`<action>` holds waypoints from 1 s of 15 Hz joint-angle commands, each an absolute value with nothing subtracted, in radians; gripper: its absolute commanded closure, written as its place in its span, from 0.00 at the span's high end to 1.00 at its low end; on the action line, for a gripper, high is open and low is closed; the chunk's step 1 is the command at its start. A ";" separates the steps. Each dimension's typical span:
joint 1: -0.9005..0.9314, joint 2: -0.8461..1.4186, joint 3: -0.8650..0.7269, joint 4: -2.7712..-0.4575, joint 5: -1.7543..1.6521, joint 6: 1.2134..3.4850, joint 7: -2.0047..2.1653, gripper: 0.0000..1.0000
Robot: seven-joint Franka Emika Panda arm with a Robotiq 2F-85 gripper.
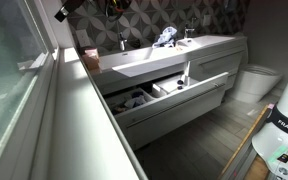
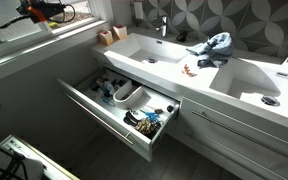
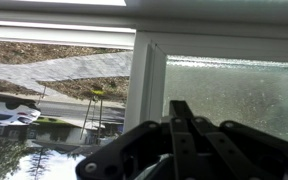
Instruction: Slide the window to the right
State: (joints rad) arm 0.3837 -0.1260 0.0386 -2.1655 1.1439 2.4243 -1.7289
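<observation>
The window is a frosted, pale green-white pane in a white frame. It fills the left of an exterior view [image 1: 9,70] and the right of the wrist view [image 3: 234,95]. Its upright white frame edge [image 3: 149,90] stands just left of my fingertips; left of that the opening shows a street outside. My gripper [image 3: 179,108] is shut and empty, its tips pressed together close to the pane near the frame edge. In both exterior views the gripper [image 1: 62,11] [image 2: 42,12] is high up by the window.
A long white ledge [image 1: 79,110] runs under the window. A white vanity with two sinks [image 2: 149,47] has its top drawer [image 2: 119,100] pulled open, full of small items. A blue cloth [image 2: 212,45] lies on the counter. A toilet [image 1: 252,82] stands beyond.
</observation>
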 commanded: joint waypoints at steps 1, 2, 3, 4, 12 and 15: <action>0.319 -0.009 0.106 -2.063 1.239 2.408 -1.785 0.00; 0.309 0.014 0.119 -2.045 1.257 2.407 -1.792 0.00; 0.299 0.033 0.131 -2.029 1.265 2.408 -1.795 0.00; 0.290 0.052 0.140 -2.012 1.279 2.403 -1.802 0.00; 0.240 0.109 0.172 -1.959 1.297 2.305 -1.787 0.00; 0.235 0.130 0.178 -1.937 1.290 2.251 -1.771 0.00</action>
State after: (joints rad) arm 0.2560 0.0872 0.1539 -1.9879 1.2628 2.3010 -1.7750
